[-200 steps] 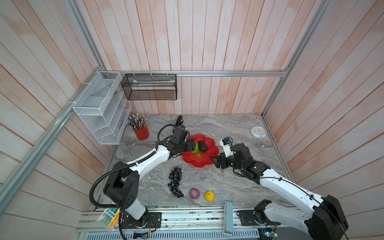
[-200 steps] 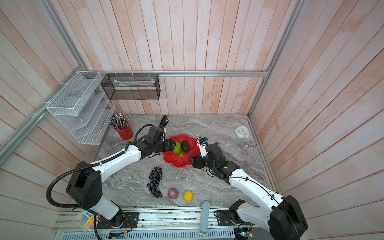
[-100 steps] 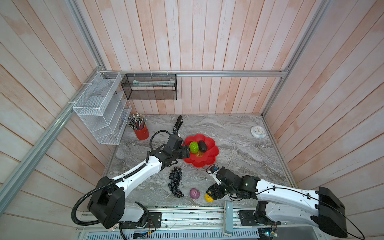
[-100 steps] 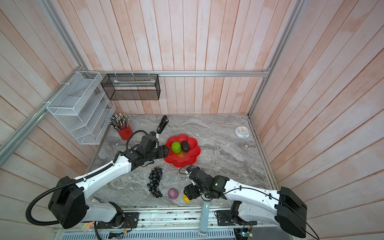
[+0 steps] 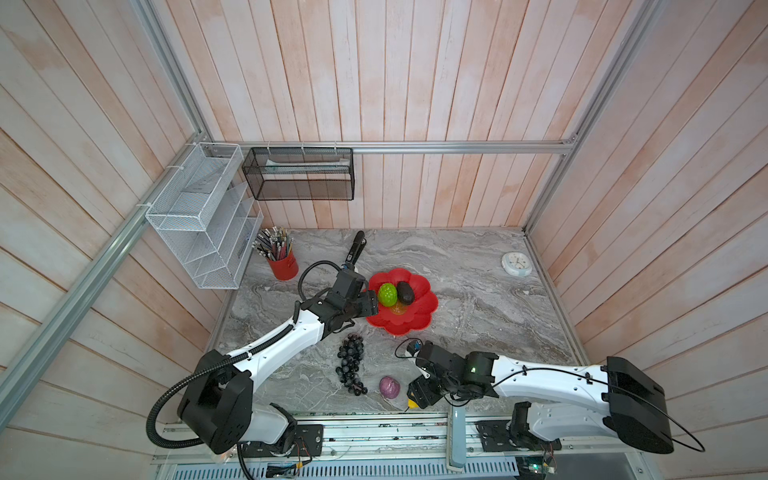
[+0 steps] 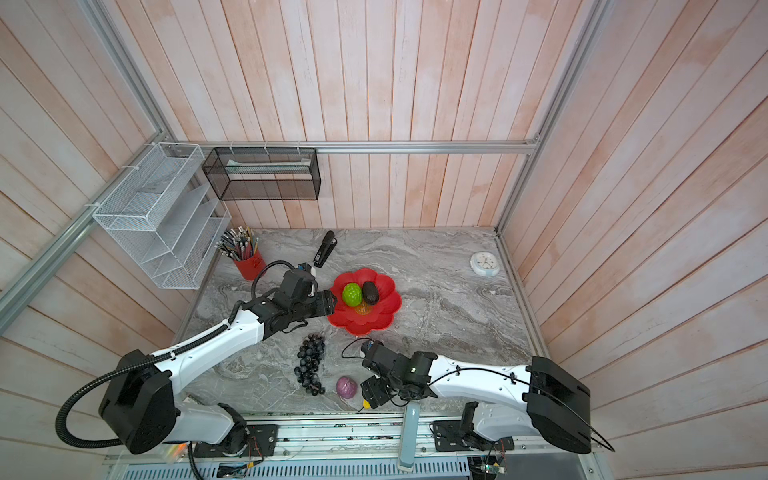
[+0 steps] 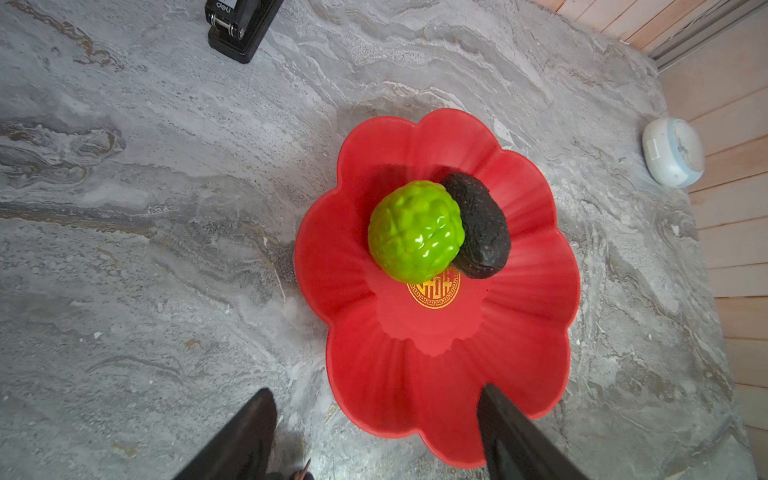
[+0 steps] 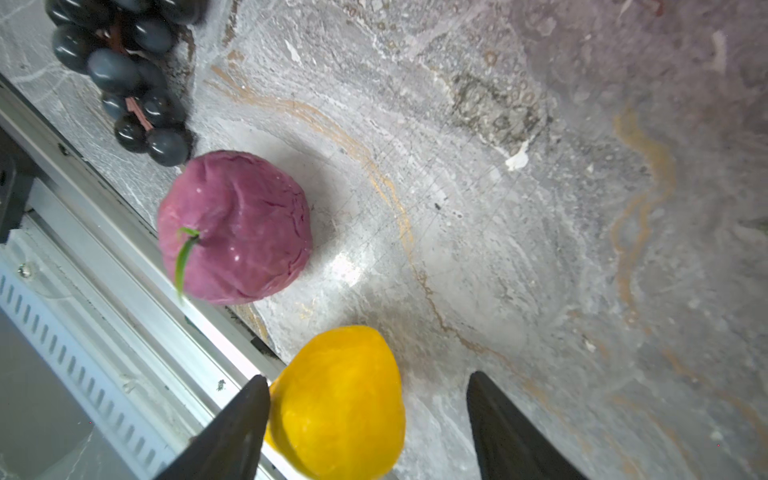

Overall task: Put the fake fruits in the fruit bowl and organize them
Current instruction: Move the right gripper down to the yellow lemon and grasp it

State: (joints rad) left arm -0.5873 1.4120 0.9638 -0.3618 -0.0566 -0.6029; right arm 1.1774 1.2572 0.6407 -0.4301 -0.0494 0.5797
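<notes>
Right wrist view showed the right gripper (image 8: 366, 376) spread wide around the small yellow fruit (image 8: 340, 403) at the table (image 8: 498, 208) edge, not pinching it. The small purple fruit (image 8: 235, 226) and the grape bunch (image 8: 124, 70) lay just beside. The left gripper (image 7: 376, 390) gaped empty over the rim of the fruit bowl (image 7: 436, 374), where the green fruit (image 7: 415, 230) and the dark avocado (image 7: 482, 224) touched. A stapler (image 7: 237, 25) and a clock (image 7: 671, 151) lay well apart.

Glossy red fruit bowl (image 7: 415, 374), shiny bumpy green fruit (image 7: 415, 230), matt rough dark avocado (image 7: 484, 232), veined marble-look tabletop (image 7: 166, 249)
</notes>
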